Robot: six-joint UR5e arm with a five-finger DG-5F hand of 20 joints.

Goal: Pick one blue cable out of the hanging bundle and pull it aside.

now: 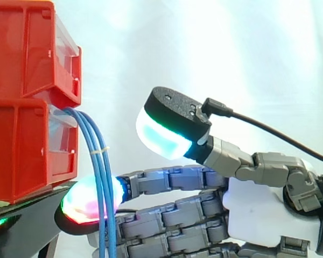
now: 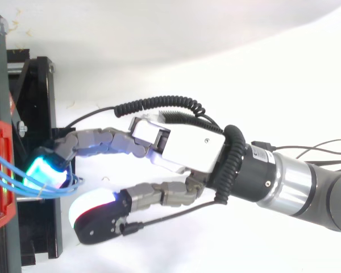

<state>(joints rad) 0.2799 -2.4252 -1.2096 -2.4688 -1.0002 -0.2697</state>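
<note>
Hanging from the red bins (image 1: 27, 134), blue cables (image 1: 98, 166) touch the hand (image 1: 258, 209) at a tip of its straight, spread fingers (image 1: 167, 180).

Outstretched fingers (image 1: 167, 180) behind blue cables (image 1: 97, 156)

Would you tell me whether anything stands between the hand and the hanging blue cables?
Nothing visible does. The hand reaches with straight fingers to the bundle of thin blue cables hanging from the red plastic bins; one glowing fingertip sits right at them.
</note>
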